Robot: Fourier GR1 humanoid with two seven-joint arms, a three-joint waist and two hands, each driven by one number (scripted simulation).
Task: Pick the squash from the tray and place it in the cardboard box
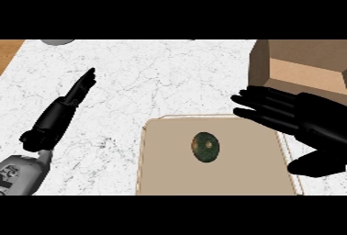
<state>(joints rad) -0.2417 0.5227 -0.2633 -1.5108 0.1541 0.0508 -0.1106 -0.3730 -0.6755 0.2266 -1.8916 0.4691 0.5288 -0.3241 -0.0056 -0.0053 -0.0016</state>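
Right robot hand open, empty — beside squash lying on tray.

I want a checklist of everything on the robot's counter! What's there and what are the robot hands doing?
Surface: white marbled counter, with a wood strip at the top left edge.
Job's things: dark green squash lies on the beige tray; open cardboard box stands at the upper right, nothing seen inside.
Clutter: a grey round thing at the top edge, mostly cut off.
Robot hands: left robot hand rests open on the left, fingers straight; right robot hand is open over the tray's right edge, not touching the squash.
Cables: nothing seen.
Surroundings: nothing seen.
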